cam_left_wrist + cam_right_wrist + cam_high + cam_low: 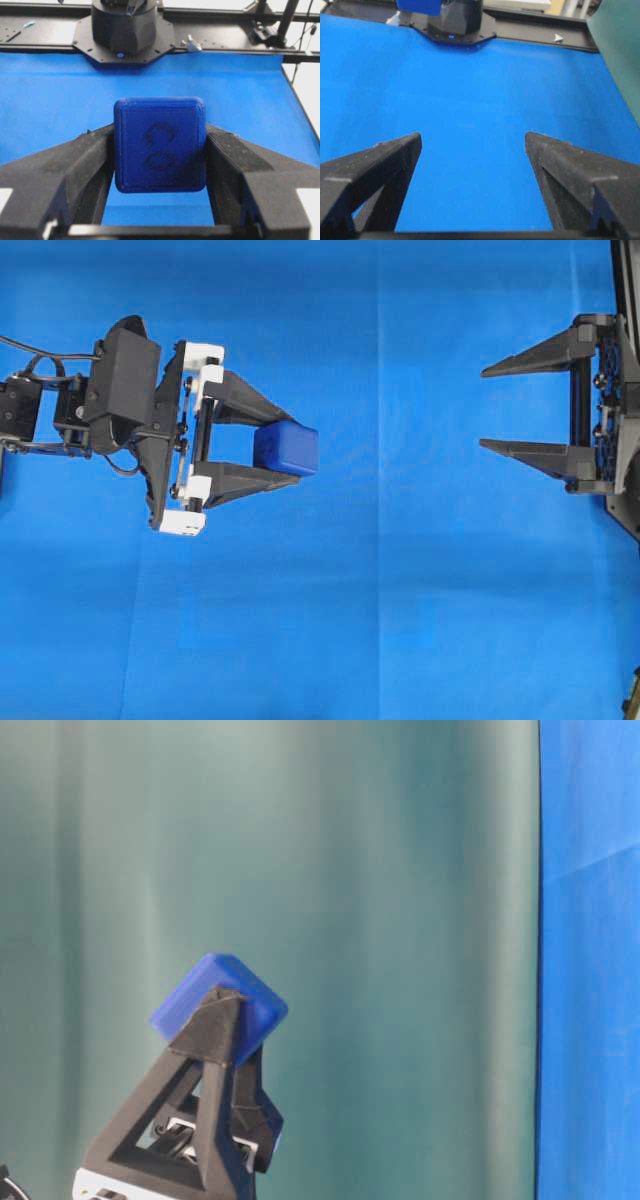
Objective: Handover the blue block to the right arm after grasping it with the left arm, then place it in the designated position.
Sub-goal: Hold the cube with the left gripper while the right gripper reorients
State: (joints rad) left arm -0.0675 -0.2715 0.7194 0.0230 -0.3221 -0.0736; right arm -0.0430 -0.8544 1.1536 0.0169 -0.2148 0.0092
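I have the blue block [286, 449] clenched in my left claw [290, 452], pinched between the tips of its two black fingers [60, 175], lifted clear of the blue cloth [400, 620] that covers the counter. From my left wrist the block fills the gap squarely, its marked face towards the camera, a finger pressed flat on each side. The table-level view shows it perched at the very ends of the fingers, tilted corner-up against the green curtain [400, 920]. My right claw [490, 407] waits well apart across the cloth, released, its fingers spread wide with nothing between them, pointing towards the block. The handover is the risky part, I judge. My grip is only at the fingertips, so a jolt on the way across could let the block twist or slide out and fall to the cloth. The left fingers cover two of its sides, so the right claw must take the free faces; if it comes in on the same plane, the fingers will collide. If my left claw lets go before the right has closed firmly, the block drops. With the block tilted as it is, the right fingers may catch a rounded edge instead of a flat face and squeeze it away.
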